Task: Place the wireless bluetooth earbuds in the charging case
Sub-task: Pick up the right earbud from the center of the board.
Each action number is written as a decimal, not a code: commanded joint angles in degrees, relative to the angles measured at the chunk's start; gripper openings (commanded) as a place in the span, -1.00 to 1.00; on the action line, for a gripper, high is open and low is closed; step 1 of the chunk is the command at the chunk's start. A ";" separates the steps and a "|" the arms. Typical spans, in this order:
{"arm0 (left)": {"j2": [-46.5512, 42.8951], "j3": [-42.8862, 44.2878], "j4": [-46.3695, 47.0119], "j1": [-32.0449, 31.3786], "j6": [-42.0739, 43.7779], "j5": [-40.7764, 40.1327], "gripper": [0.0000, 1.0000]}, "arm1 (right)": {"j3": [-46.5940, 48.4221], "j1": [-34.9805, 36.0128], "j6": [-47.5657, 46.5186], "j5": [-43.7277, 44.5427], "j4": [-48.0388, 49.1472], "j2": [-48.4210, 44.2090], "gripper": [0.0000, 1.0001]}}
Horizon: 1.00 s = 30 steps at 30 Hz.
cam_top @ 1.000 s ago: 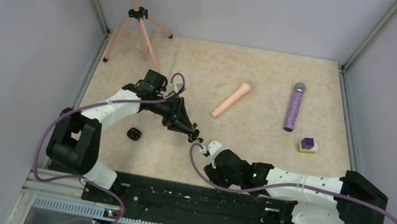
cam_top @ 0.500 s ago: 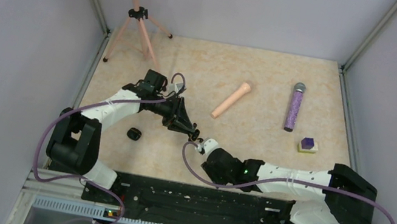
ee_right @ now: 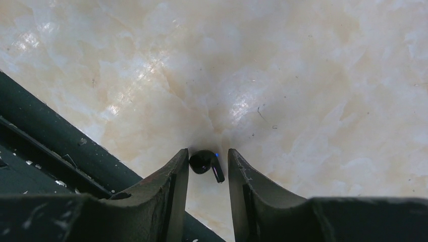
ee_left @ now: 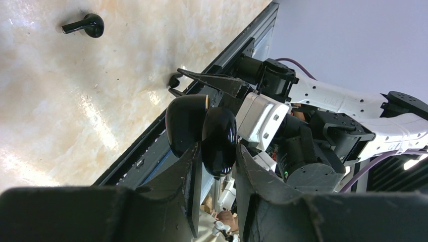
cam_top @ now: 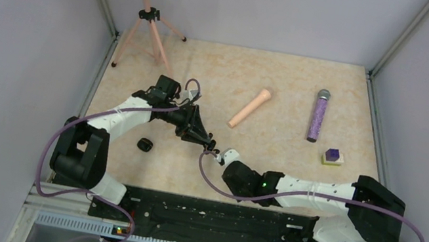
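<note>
My left gripper is shut on the charging case, a glossy black pebble with its lid hinged open, held up above the table. From overhead, this gripper hangs just up-left of my right gripper. The right gripper is low on the table, open, and its fingers straddle one black earbud. The left finger touches the bud and a small gap remains by the stem. A second earbud lies loose on the table.
A small black lump lies left of the grippers. A pink peg, a purple microphone and a purple-and-white cube lie further back. A tripod stands at the back left. The black rail lines the near edge.
My right arm has reached left and forward towards the left gripper. Its jaws have narrowed around the earbud. The left arm and the case have not moved.
</note>
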 commanded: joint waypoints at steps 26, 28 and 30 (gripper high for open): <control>-3.17 -0.40 1.23 0.05 0.53 2.18 -1.00 | 3.51 -4.43 -0.67 -8.06 -1.41 3.15 -0.27; -3.34 -0.41 1.18 0.05 0.57 2.18 -1.00 | 3.51 -4.46 -0.89 -8.27 -1.76 2.74 -0.29; -3.30 -0.45 1.21 0.05 0.65 2.18 -1.00 | 3.67 -4.42 -1.14 -9.35 -2.30 2.58 -0.30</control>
